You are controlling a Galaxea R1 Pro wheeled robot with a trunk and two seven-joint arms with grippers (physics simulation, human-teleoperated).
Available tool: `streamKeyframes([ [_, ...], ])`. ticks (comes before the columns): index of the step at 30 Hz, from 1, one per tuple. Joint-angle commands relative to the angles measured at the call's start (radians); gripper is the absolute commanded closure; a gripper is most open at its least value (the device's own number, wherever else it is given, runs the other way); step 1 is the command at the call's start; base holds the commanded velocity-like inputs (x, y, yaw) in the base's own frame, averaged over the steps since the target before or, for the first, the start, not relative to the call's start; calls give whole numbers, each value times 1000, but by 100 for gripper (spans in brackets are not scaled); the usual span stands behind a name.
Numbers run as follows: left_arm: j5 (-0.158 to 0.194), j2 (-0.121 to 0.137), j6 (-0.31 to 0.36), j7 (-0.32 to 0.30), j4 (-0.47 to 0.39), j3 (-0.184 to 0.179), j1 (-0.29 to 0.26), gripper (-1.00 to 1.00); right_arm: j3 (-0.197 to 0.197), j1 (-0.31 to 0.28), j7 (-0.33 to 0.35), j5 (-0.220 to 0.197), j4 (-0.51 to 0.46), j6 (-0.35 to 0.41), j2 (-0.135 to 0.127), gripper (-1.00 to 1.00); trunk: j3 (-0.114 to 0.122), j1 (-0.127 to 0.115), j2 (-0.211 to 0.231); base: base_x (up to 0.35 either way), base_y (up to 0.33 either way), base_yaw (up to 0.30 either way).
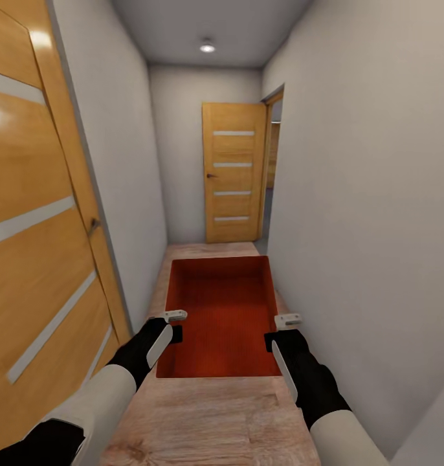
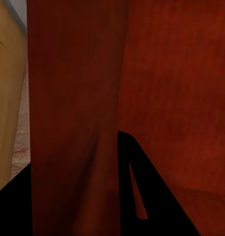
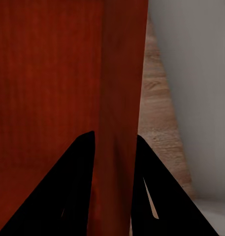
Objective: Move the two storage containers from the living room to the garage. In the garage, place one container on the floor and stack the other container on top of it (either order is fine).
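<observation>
Left gripper (image 1: 177, 317), right gripper (image 1: 287, 320): jaws pinching container (image 1: 225, 310) side walls; narrow corridor.

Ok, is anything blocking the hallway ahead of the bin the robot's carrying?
Nothing visible lies on the wood floor ahead of the storage container. The corridor ends at a wooden door swung against the far wall beside an open doorway on the right.

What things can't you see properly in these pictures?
- Head view: the room past the far door is hidden by the door and wall.
- Head view: the storage container hides the floor beneath it.
- Left wrist view: the container wall covers one finger of the left gripper.
</observation>
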Motion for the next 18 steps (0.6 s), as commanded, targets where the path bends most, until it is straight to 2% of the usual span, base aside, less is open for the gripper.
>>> streamKeyframes([
  [1, -27, -23, -7, -2, -2, 1, 0, 100, 36, 1, 4, -37, 2, -5, 25, 100, 0, 0, 0, 335, 1, 0],
  [18, -27, -23, -7, -1, -2, 0, 0, 100, 35, 1, 4, -37, 2, -5, 25, 100, 0, 0, 0, 336, 0, 0],
])
